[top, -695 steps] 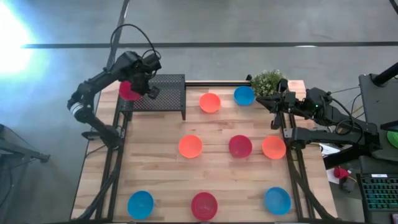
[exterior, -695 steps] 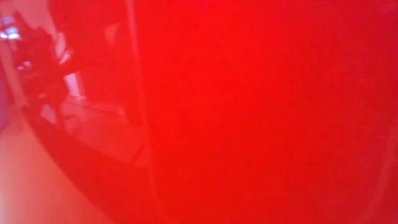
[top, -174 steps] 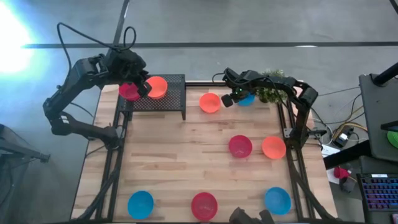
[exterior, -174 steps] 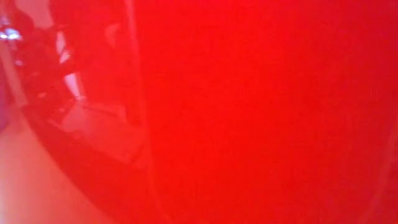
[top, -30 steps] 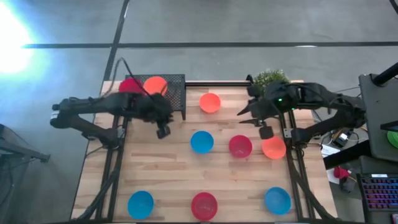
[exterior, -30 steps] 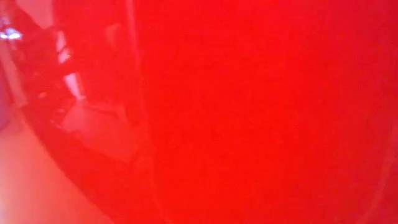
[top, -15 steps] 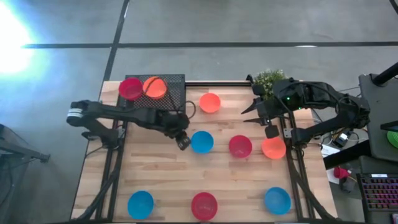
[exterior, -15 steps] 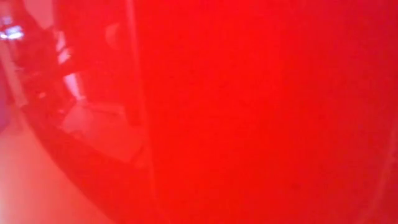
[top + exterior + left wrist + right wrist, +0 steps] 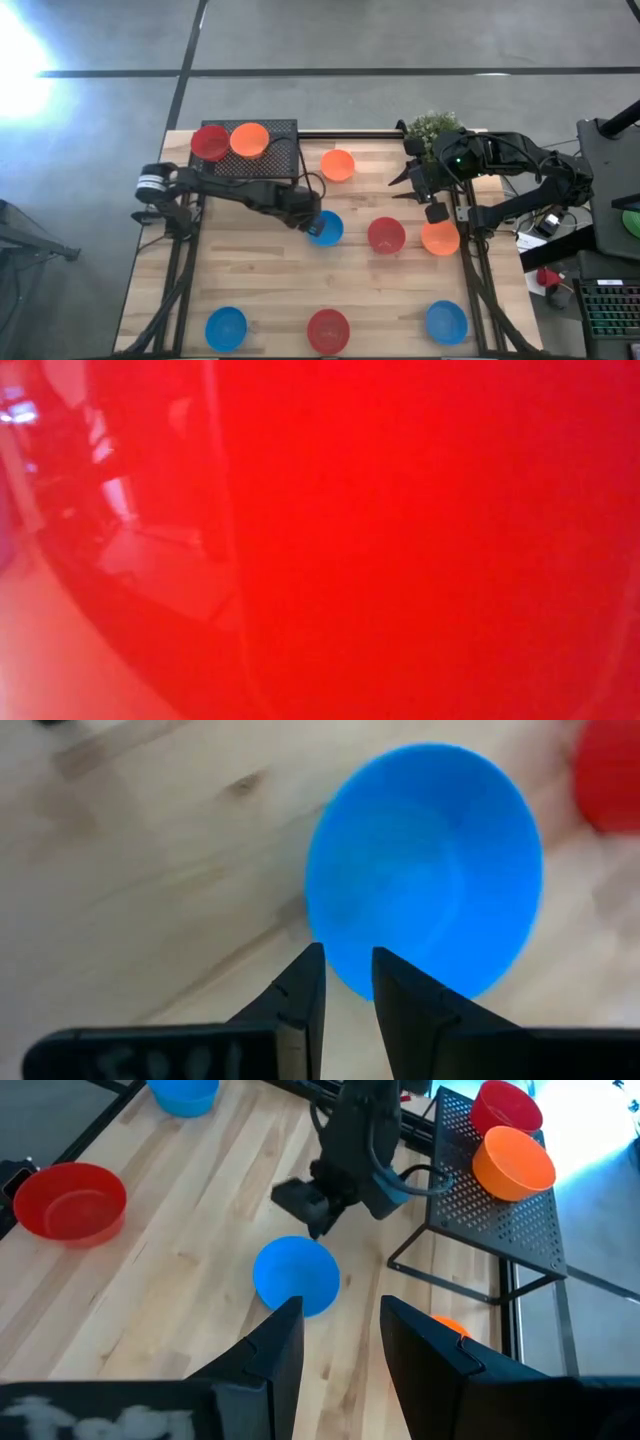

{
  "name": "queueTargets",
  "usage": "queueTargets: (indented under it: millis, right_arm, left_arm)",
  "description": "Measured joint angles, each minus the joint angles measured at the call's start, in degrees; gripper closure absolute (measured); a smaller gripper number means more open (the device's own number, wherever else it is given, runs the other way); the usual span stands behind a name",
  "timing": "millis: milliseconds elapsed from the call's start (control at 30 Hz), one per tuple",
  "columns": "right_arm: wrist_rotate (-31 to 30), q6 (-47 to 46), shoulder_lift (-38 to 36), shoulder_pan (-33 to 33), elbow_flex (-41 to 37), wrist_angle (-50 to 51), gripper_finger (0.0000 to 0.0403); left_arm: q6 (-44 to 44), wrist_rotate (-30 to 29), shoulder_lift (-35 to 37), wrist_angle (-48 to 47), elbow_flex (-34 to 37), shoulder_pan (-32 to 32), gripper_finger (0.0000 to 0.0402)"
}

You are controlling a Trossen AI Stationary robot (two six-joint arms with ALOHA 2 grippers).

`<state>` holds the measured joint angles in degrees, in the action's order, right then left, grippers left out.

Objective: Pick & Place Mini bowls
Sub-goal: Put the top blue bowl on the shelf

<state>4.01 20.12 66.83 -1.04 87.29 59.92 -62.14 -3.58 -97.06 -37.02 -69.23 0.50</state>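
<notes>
The left arm stretches low across the wooden bench (image 9: pixel 260 270), its left gripper (image 9: pixel 347 982) narrowly parted, still above the near rim of a small round blue plastic bowl (image 9: pixel 425 865). The right gripper (image 9: pixel 432 211), slightly parted and empty, hovers high above the table.

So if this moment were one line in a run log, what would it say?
left claw: open, above blue bowl rim | right claw: open, waiting above table | rack: red bowl, orange bowl

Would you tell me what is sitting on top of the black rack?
On the black rack sit a red bowl and an orange bowl, side by side. The table under the rack is largely hidden.
</notes>
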Motion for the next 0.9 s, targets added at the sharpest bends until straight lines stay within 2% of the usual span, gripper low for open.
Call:
queueTargets:
  millis: [300, 500, 900]
  right_arm:
    - [0.1, 0.0, 0.0, 0.0, 0.0, -0.1, 0.0271]
    - [0.1, 0.0, 0.0, 0.0, 0.0, -0.1, 0.0271]
    - [0.0, -0.1, 0.0, 0.0, 0.0, -0.1, 0.0271]
  left_arm:
    - [-1.4, -0.3, -4.6, 1.4, 0.1, 0.3, 0.0323]
    - [-1.4, -0.8, -4.8, 6.0, 0.1, 0.3, 0.0323]
    - [-2.4, -2.9, -6.6, 6.1, 0.7, 0.3, 0.0323]
